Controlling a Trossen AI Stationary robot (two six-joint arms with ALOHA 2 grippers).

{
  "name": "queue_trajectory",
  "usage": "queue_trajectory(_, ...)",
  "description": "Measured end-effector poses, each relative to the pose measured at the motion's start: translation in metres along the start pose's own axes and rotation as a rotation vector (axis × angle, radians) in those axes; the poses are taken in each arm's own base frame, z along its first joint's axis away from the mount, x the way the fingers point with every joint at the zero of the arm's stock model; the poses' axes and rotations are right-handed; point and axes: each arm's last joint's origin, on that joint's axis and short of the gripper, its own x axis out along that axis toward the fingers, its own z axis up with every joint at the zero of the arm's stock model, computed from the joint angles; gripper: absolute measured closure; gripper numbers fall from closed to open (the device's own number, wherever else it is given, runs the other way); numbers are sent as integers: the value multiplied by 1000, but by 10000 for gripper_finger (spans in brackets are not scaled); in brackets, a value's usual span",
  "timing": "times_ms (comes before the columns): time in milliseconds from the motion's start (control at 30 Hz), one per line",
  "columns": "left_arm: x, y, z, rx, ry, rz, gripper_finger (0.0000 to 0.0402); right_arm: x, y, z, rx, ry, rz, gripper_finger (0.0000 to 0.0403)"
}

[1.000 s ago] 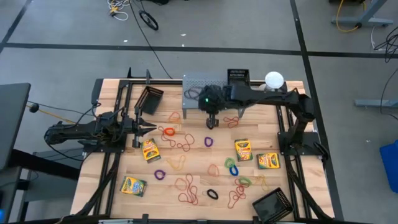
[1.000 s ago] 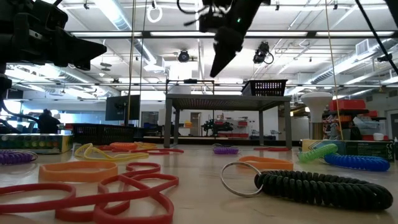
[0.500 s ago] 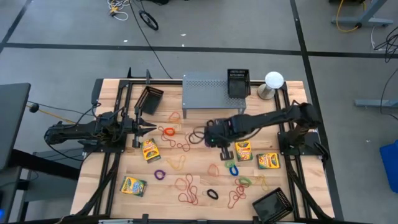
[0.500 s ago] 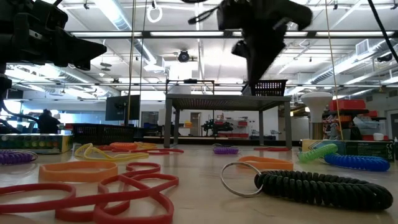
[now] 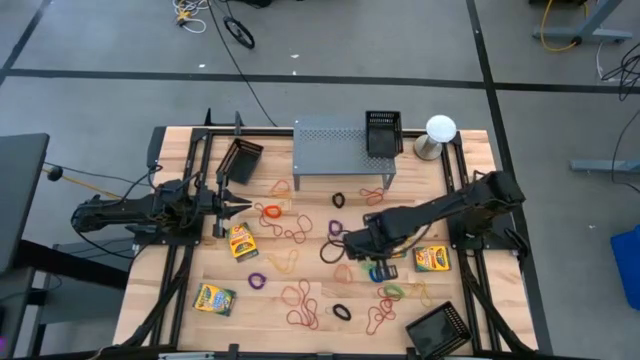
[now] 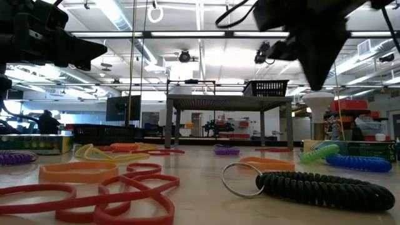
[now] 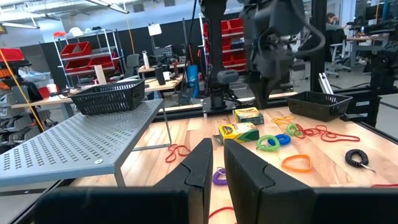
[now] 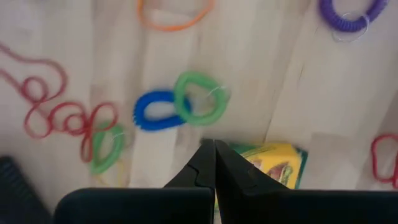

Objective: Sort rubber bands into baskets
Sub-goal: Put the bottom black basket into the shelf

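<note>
Wooden table (image 5: 180, 310), strewn with rubber bands (image 5: 303, 300) in orange, red, purple, green, blue and black. Right gripper (image 5: 368, 250) above the table's middle-right, near a crayon box (image 8: 267, 163); fingers (image 8: 205, 163) pressed together, holding nothing. Just beyond the tips: linked green and blue coil bands (image 8: 180, 106). Left gripper (image 5: 243, 207) at the left side, fingers (image 7: 249, 171) a narrow gap apart, empty. Baskets: one far left (image 5: 240, 160), one on the grey perforated stand (image 5: 382, 133), one at the near right corner (image 5: 438, 330).
</note>
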Motion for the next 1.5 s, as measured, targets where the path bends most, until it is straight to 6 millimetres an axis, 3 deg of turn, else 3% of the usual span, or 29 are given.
queue_trajectory(133, 0, 0, 0, 0, 0, 0, 351, -4, 9, -11, -2, -23, -17, 401)
queue_trajectory(333, 0, 0, 0, 0, -3, 4, 351, 12, 10, -42, 72, -89, 10, 401)
queue_trajectory(500, 0, 0, 1, 0, -6, 1, 351, -2, 12, -65, 99, -119, 11, 396)
queue_trajectory(633, 0, 0, 1, 0, -7, 1, 351, -8, 18, -79, 83, -69, 0, 366)
queue_trajectory(833, 0, 0, 1, 0, -8, 1, 351, -5, 43, -87, 32, 0, 91, 299)
queue_trajectory(1000, 0, 0, 1, 0, -7, 1, 351, 5, 81, -91, 21, 49, 212, 264)
queue_trajectory(1200, 0, 0, 1, 0, -7, 1, 351, 27, 120, -88, 4, 59, 280, 257)
queue_trajectory(1500, 0, 0, 1, 0, -7, 1, 351, 54, 135, -83, -47, 127, 296, 258)
